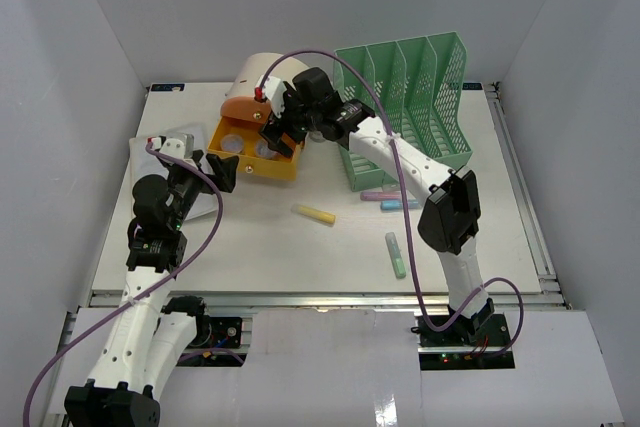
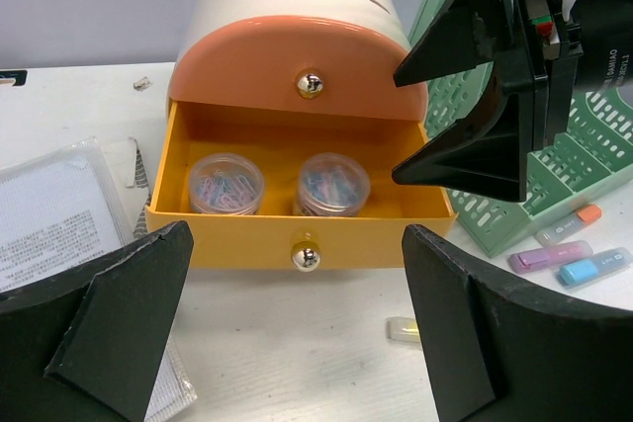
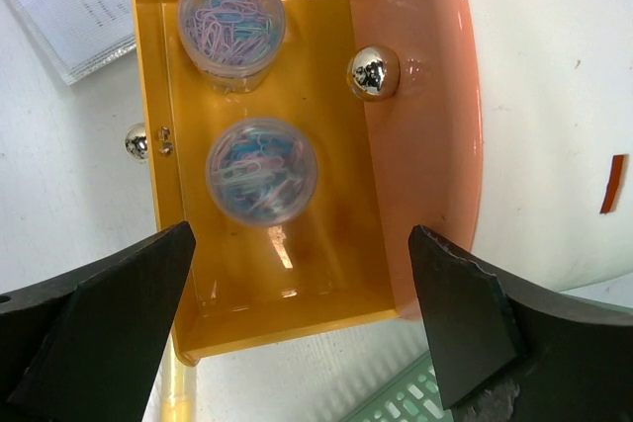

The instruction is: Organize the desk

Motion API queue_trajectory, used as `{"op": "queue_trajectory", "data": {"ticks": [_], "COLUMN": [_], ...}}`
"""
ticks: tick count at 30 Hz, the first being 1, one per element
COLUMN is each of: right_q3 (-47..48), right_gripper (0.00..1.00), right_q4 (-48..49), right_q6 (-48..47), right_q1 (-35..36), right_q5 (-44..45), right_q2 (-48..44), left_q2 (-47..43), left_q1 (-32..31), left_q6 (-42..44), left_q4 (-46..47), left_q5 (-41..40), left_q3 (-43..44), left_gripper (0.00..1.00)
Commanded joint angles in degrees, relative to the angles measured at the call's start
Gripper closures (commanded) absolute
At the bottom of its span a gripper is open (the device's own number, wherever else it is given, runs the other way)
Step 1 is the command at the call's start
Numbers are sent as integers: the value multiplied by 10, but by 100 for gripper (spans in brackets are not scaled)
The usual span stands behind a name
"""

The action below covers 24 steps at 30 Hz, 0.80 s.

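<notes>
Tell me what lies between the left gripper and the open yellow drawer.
Just bare desk: the left wrist view shows only white tabletop between the left gripper and the yellow drawer front. A small pale object lies off to the right.

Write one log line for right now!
drawer: open, two jars inside | right gripper: open above drawer | left gripper: open, empty

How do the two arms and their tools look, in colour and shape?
The left arm and right arm have white links with black joints. A purple cable runs along each one and ends in a red plug. The left tool and right tool are black, with broad wedge-shaped fingers.
</notes>
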Motion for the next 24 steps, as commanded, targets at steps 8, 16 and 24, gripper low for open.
{"op": "queue_trajectory", "data": {"ticks": [8, 16, 24], "right_q3": [-55, -242, -250], "right_gripper": [5, 11, 15], "right_q4": [-20, -85, -90], "right_q6": [-71, -434, -579], "right_q1": [-29, -102, -103], "right_q5": [-168, -272, -160], "right_q2": [-125, -233, -162], "left_q2": [11, 7, 6], "left_q1": [1, 1, 1], "left_q6": [-2, -5, -3], "left_q4": [9, 10, 9], "left_q5": [48, 53, 49], "left_q3": [3, 3, 2], "left_gripper": [2, 2, 2]}}
